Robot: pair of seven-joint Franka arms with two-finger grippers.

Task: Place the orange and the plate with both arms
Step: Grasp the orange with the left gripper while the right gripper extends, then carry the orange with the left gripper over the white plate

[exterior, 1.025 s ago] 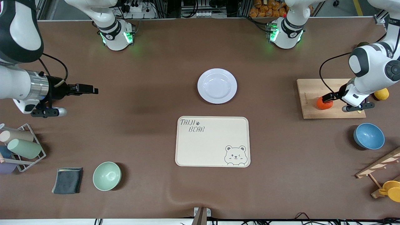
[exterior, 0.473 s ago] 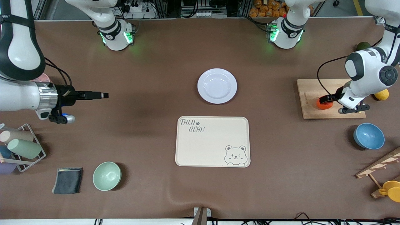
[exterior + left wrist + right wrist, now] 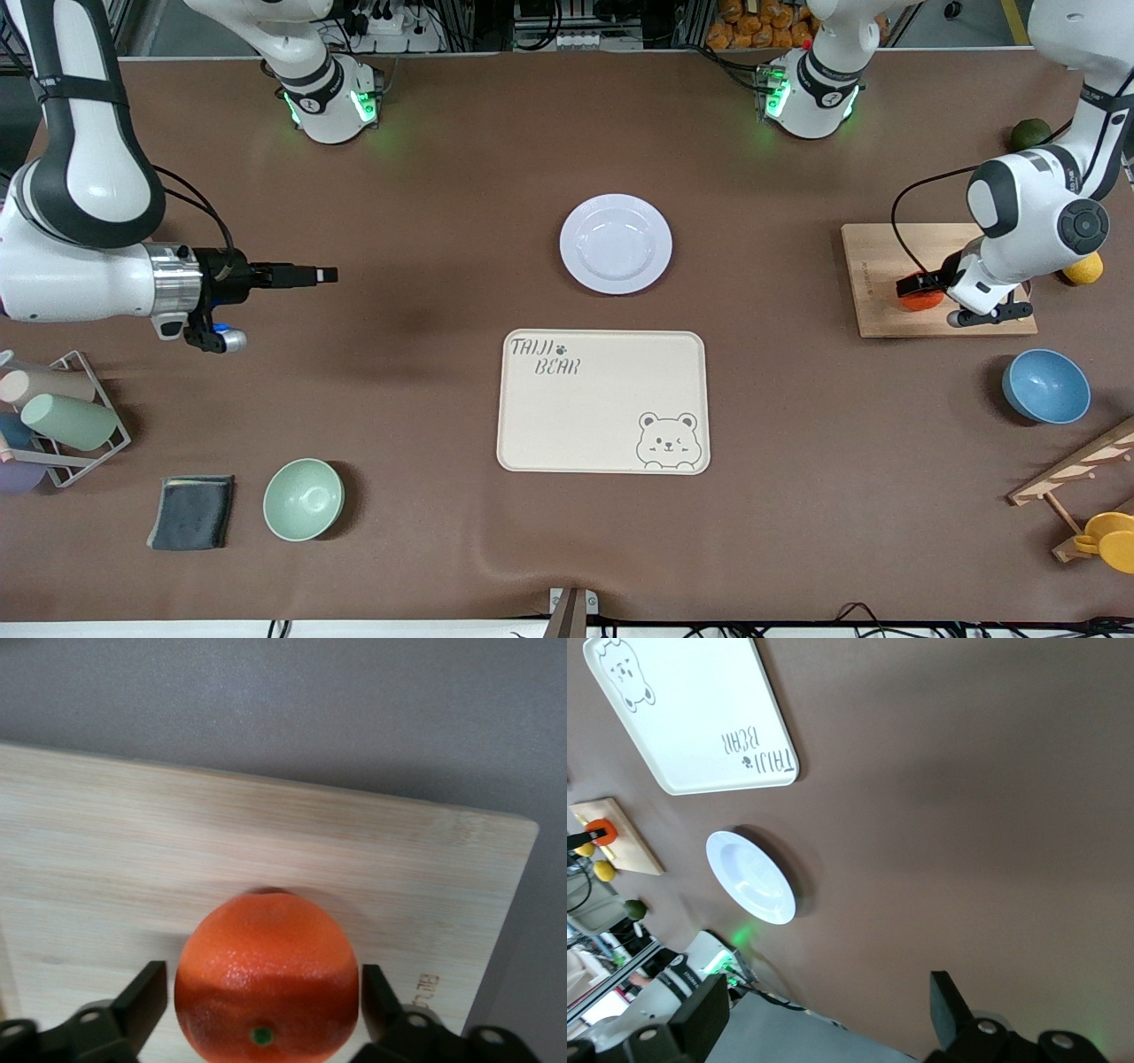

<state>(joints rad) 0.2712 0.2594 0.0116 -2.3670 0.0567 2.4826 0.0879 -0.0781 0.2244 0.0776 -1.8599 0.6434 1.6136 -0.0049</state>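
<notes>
Front view first: my right gripper hovers released, jaws wide and empty, over bare table at mid-height toward the right arm's end. In the upper centre of the frame sits the plate, just above the cream tray. Toward the left arm's end, the orange rests on the wooden board. My left gripper is down around it; it does not grip yet.

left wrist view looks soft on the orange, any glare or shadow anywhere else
Left wrist view: the orange is slightly soft, its lower half shaded, on the wooden board. Front view: sharp, ceiling light glares on the plate, green base lights tint the table. Right wrist view: steeply tilted.
</notes>
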